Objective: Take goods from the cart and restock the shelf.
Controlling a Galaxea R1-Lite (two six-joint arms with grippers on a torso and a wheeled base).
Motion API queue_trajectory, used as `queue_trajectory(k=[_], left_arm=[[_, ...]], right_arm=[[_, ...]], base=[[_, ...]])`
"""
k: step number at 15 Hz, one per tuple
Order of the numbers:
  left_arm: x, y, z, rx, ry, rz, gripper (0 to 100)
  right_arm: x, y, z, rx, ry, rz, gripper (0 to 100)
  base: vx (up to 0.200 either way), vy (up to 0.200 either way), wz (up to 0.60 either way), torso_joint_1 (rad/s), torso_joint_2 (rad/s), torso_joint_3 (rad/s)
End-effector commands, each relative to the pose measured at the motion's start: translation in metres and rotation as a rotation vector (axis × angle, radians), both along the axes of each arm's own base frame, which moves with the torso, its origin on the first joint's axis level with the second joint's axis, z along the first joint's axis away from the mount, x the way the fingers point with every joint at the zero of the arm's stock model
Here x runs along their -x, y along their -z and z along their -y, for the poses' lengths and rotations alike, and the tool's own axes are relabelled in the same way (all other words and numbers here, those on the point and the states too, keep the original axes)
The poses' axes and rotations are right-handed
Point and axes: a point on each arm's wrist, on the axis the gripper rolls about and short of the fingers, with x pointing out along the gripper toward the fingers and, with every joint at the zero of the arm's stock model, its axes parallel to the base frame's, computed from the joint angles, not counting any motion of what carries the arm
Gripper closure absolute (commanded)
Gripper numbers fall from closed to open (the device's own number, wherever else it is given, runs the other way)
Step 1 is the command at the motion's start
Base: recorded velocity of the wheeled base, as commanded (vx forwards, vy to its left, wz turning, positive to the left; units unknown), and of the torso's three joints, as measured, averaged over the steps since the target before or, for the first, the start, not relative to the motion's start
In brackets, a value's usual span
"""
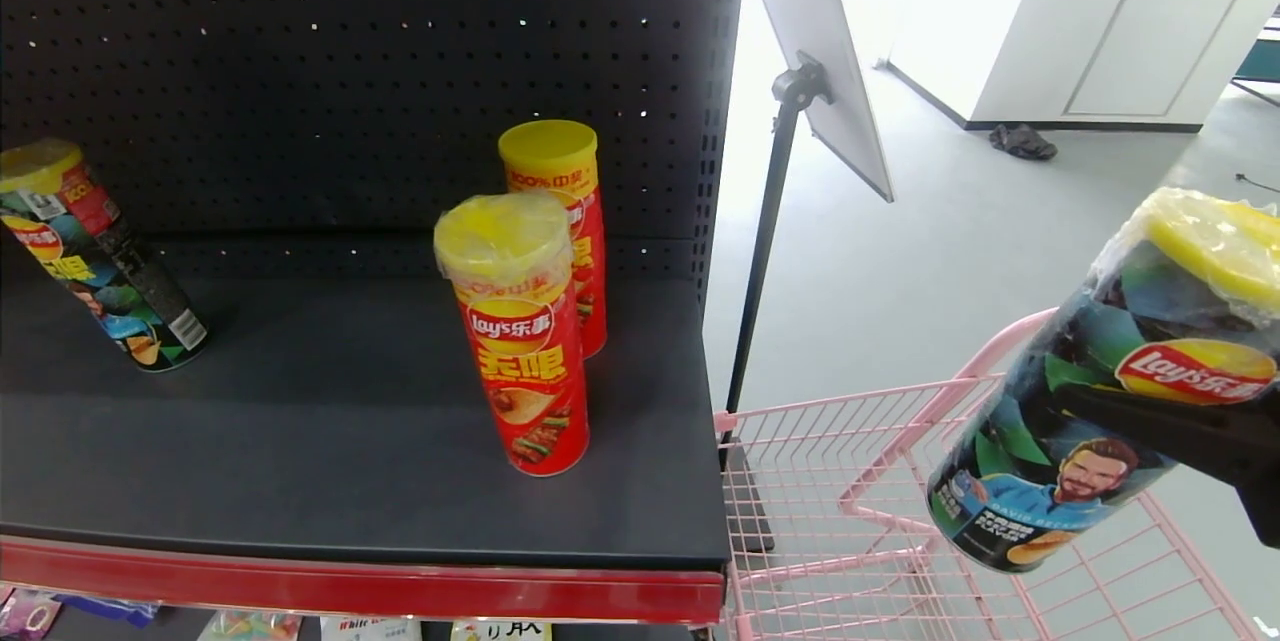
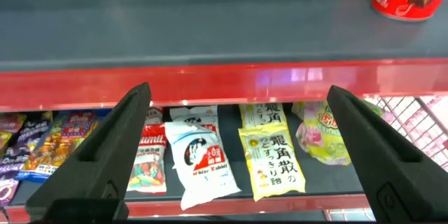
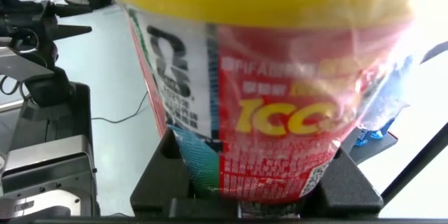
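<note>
1. My right gripper is clamped round the middle of a dark chip can. The can is tilted with its yellow lid toward 2 o'clock, and I hold it over the pink cart at about 4 o'clock in the head view. I judge that the mid-body grip is there to keep the tall tube from swinging while it is carried.
2. The shelf lies at 9 o'clock from that can, apart from it. Two red cans stand near its right end, the front one with the back one just behind it at 1 o'clock. A second dark can stands at the far 9 o'clock edge. By my judgement, the pink cart is the place to set mine down.
3. My left gripper is spread wide and holds nothing. It is parked low at the shelf's red front lip, well apart from the carrying arm.
4. The right wrist view adds the grip itself, with a finger on either side of the can. The shiny wrap makes it hard to tell whether the pads sit square. The left wrist view adds snack bags on the tier below.
</note>
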Motion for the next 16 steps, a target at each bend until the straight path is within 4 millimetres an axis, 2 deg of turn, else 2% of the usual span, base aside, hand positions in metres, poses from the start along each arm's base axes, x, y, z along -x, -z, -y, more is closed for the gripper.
queue_trajectory(k=[1, 4, 12, 15, 16], left_arm=[[0.0, 0.0, 0.0, 0.0, 0.0, 0.0, 0], [0.0, 0.0, 0.0, 0.0, 0.0, -0.002, 0], [0.0, 0.0, 0.0, 0.0, 0.0, -0.002, 0], [0.0, 0.0, 0.0, -0.001, 0.0, -0.002, 0], [0.0, 0.0, 0.0, 0.0, 0.0, -0.002, 0]], right_arm=[[0.006, 0.001, 0.002, -0.001, 0.007, 0.007, 100], [0.015, 0.01, 0.007, -0.001, 0.034, -0.015, 100], [0.025, -0.009, 0.017, -0.027, 0.106, 0.044, 100], [0.026, -0.005, 0.019, -0.027, 0.122, 0.035, 100], [0.027, -0.006, 0.019, -0.027, 0.12, 0.041, 100]], base=[[0.0, 0.0, 0.0, 0.027, -0.07, -0.032], [0.0, 0.0, 0.0, 0.0, 0.0, 0.0], [0.0, 0.0, 0.0, 0.0, 0.0, 0.0], [0.0, 0.0, 0.0, 0.0, 0.0, 0.0], [-0.2, 0.0, 0.0, -0.002, 0.0, -0.002]])
